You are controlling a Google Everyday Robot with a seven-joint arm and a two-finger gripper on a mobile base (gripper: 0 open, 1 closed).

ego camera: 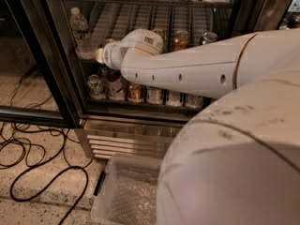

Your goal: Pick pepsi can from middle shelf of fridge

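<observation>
The fridge [65, 86] stands open with its dark frame and wire shelves. My white arm reaches in from the right at the height of the middle shelf [140, 18]. The gripper [99, 55] is at the arm's far left end, in the left part of that shelf, beside a clear water bottle [79, 29]. Two cans stand on the middle shelf to the right, a brownish one [180, 39] and a greenish one [208, 36]. No dark blue pepsi can shows; my arm hides much of the shelf front.
The lower shelf holds a row of cans and bottles [136, 93]. Below is the ribbed steel base panel [126, 137]. A clear plastic bin [124, 196] sits on the floor in front. Black cables [28, 149] lie at the left, and the open door frame [28, 114] is beside them.
</observation>
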